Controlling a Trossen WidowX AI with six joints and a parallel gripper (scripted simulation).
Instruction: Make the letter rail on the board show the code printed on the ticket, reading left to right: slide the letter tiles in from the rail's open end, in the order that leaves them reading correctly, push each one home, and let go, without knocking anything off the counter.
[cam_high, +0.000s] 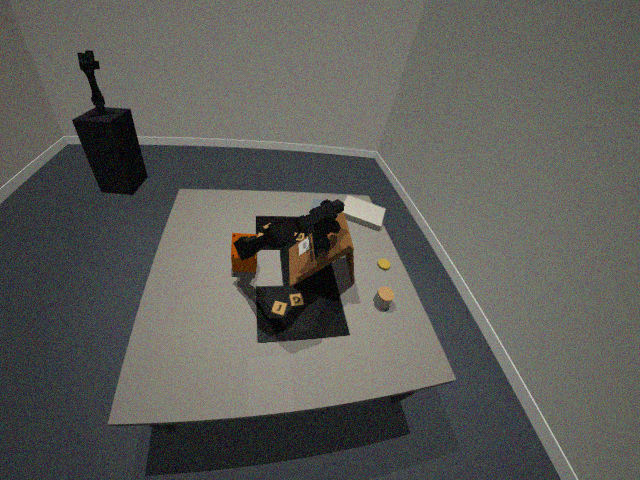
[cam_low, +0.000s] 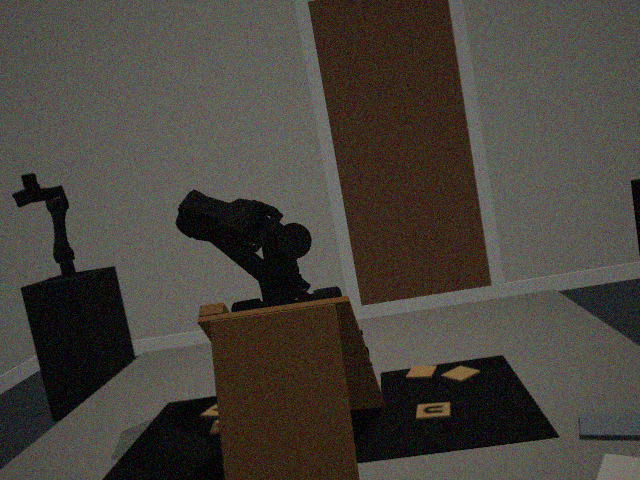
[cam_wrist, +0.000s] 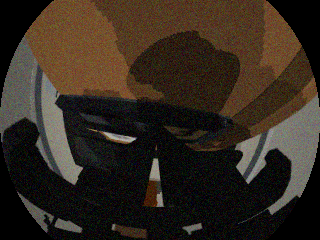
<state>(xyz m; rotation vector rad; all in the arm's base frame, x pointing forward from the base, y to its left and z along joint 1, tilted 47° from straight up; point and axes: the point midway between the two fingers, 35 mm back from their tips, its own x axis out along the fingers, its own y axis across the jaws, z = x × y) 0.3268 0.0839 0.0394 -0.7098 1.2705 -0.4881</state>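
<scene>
The sloped wooden board (cam_high: 301, 271) (cam_low: 281, 382) stands on the black mat (cam_high: 320, 325) (cam_low: 465, 428). The ticket (cam_high: 303, 246) is a small white card on its slope; its print is too small to read. The rail and any tiles in it are hidden or too dark to tell. My gripper (cam_high: 321, 252) (cam_wrist: 157, 128) is shut with no tile visible between the fingers, low over the board's face, right of the ticket in the top view. A J-like tile (cam_high: 279, 308) and another tile (cam_high: 295, 299) lie on the mat's near part. Several tiles, one a U-like tile (cam_low: 433, 410), lie beyond the board.
An orange block (cam_high: 243, 264) and a pale panel (cam_high: 269, 268) are near the arm's base. A white block (cam_high: 364, 211), a yellow disc (cam_high: 383, 264) and a wooden cylinder (cam_high: 385, 295) stand right of the board. Another arm stands on a black pedestal (cam_high: 113, 155) (cam_low: 77, 335) away from the counter.
</scene>
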